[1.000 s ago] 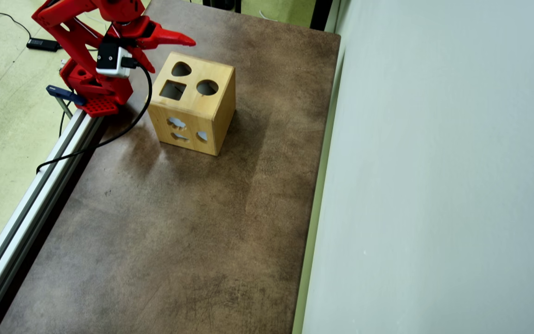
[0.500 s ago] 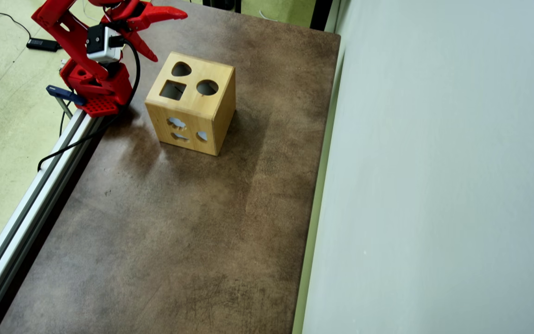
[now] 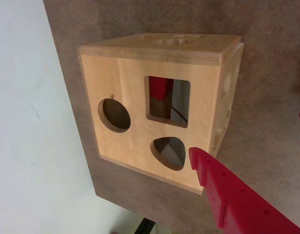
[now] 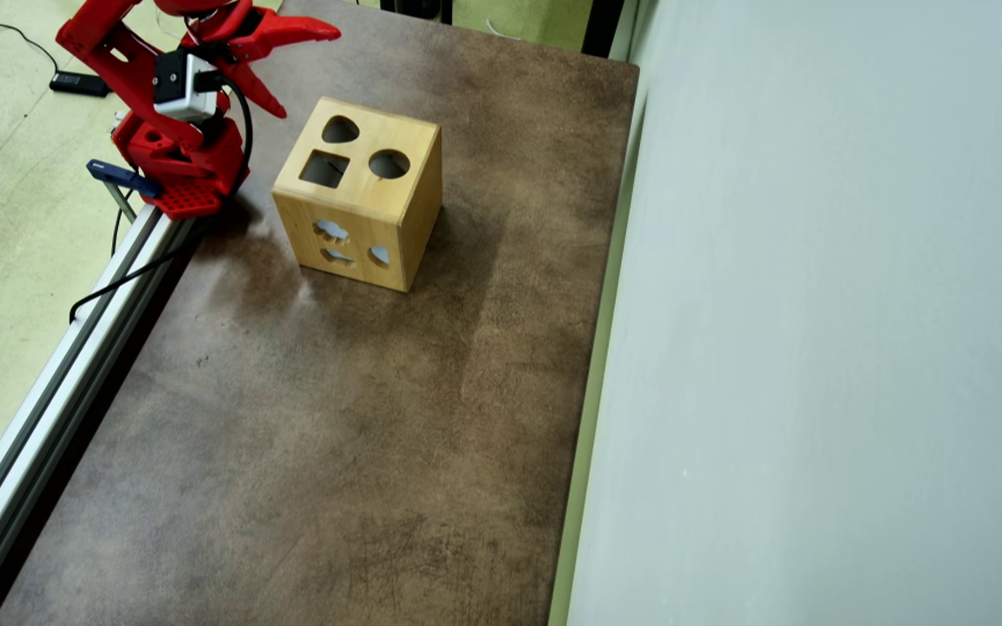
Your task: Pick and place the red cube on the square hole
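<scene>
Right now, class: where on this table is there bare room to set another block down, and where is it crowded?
Free: the brown tabletop from the wooden box to the picture's bottom edge, between rail and wall. Crowded: the top-left corner, where the open gripper hangs beside the box.

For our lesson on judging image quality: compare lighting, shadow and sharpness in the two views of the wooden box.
Overhead view: sharp, evenly lit; the wooden box throws a soft shadow on the table, and its square hole reads dark. Wrist view: softer; the gripper finger is close and blurred, yet the red cube shows inside.
</scene>
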You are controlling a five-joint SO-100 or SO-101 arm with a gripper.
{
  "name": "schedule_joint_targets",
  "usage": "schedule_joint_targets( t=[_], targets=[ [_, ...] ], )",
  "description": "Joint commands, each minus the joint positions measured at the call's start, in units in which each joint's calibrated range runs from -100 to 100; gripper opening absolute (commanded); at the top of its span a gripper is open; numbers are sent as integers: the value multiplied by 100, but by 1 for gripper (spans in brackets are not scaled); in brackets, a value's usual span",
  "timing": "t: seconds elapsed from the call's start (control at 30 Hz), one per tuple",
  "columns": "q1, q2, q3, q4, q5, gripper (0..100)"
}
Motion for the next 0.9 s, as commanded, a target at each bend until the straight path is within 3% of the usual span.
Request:
schedule_joint_targets(
  t=[0.0,0.33,0.57,0.87],
  targets=[
    [19,-160,48,41,-5,71],
    [-55,-186,48,33,-10,73],
    [-48,-135,48,33,-10,88],
    [-18,-169,48,25,-10,89]
  ],
)
